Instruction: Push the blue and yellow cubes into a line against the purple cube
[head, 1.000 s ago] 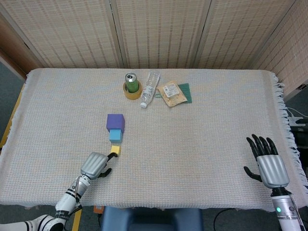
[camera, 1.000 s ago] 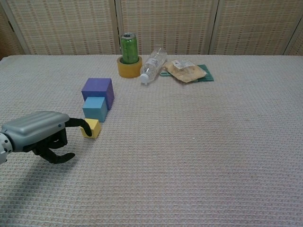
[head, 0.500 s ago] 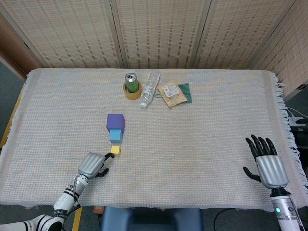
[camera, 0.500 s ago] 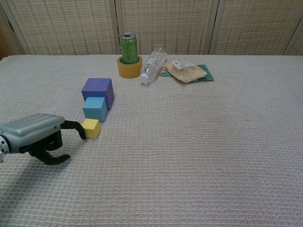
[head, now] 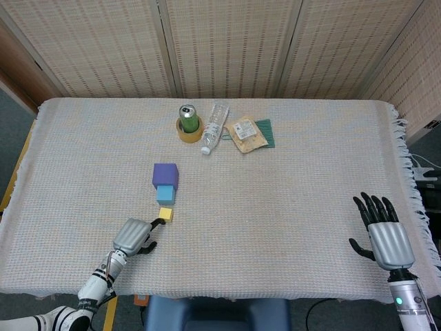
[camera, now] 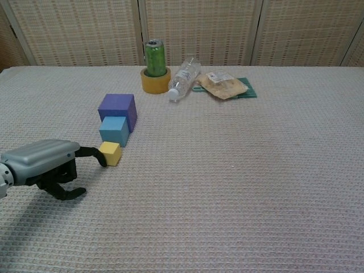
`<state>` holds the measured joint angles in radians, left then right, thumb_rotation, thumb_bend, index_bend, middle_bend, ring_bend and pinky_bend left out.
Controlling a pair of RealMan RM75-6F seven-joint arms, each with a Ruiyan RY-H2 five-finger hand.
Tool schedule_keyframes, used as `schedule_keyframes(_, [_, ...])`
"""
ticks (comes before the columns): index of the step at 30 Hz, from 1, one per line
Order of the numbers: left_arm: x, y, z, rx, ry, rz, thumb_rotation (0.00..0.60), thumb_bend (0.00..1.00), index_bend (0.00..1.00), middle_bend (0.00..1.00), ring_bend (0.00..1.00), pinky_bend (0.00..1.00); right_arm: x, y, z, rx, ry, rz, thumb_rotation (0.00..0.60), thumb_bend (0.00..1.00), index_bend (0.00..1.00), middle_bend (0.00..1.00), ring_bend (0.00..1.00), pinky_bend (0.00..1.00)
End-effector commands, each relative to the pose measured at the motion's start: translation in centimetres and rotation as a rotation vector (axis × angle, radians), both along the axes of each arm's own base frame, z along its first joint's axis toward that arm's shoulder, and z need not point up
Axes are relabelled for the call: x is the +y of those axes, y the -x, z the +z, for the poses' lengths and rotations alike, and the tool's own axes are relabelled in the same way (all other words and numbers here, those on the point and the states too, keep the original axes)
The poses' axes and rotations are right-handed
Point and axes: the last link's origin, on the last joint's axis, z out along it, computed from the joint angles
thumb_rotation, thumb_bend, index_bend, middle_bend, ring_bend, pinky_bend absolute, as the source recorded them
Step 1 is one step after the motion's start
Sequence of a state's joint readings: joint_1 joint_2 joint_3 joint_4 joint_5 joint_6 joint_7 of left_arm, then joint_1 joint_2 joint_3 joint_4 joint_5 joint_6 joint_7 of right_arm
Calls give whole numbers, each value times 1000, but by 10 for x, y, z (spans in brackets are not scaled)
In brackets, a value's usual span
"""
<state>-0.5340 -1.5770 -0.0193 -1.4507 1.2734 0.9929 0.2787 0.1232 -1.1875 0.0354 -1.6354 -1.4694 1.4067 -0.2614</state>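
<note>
The purple cube (head: 165,175) (camera: 117,108) stands left of the table's middle, and the blue cube (head: 165,194) (camera: 114,131) rests against its near face. Just in front of that sits the small yellow cube (head: 166,214) (camera: 110,153); I cannot tell whether it touches the blue one. My left hand (head: 134,236) (camera: 42,165) lies low on the cloth, near-left of the yellow cube. One finger (camera: 92,153) reaches out to the cube's near-left side while the others curl under, holding nothing. My right hand (head: 382,233) rests at the near right edge with fingers spread, empty.
At the back centre stand a green can (head: 189,117) inside a yellow tape roll (camera: 155,81), a lying clear bottle (head: 214,127), and a snack packet (head: 247,134) on a green pad. The woven cloth (head: 289,200) covers the whole table; fringe hangs at the right edge.
My left hand drew back slightly from the yellow cube, then came forward again until its extended finger reached the cube. The cubes and the right hand have barely moved.
</note>
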Motion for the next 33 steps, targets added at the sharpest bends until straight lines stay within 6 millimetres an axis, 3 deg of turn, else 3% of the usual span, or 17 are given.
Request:
schedule_keyframes(1, [0,0,-1,1,2,-2,600,390,269,1000,1000,1000,0,0,0,1,-1,0,520,26,0,0,0,0])
schedule_keyframes(22, [-1,0,-6,-7,27,2,600,388,182,1000,1000,1000,0,0,0,-1,-5,-1,520,26,0,0,0,0])
schedule_keyframes(33, [9,2,-7,-6,19,23,600,390,164,1000,1000,1000,-1,0,0,1,-5,-4,520,26,0,0,0,0])
